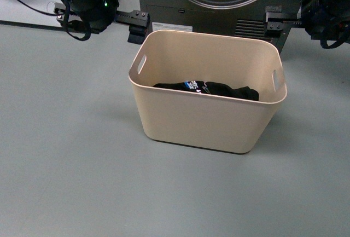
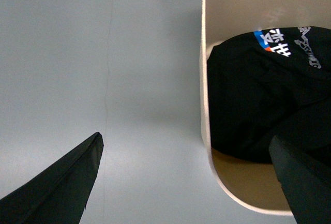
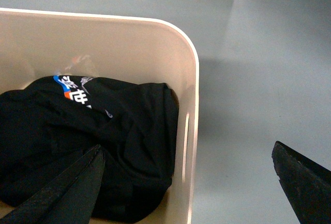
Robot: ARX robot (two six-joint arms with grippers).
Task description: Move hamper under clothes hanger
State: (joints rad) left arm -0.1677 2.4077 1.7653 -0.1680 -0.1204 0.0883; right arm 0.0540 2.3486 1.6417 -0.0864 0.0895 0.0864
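The beige hamper (image 1: 208, 116) stands on the grey floor in the middle of the front view, with a black garment (image 1: 219, 90) with a blue and white print lying in it. My left gripper (image 1: 138, 27) is open above the hamper's left short side. In the left wrist view (image 2: 185, 137) its fingers straddle the hamper's rim (image 2: 204, 79). My right gripper (image 1: 273, 23) is open above the right short side. In the right wrist view (image 3: 187, 145) the hamper's wall (image 3: 103, 43) lies between its fingers. The clothes hanger is out of view.
A dark grey machine with a round door (image 1: 219, 1) stands right behind the hamper. A black cable (image 1: 22, 1) hangs from my left arm at the far left. Grey floor (image 1: 65, 138) spreads in front and to both sides.
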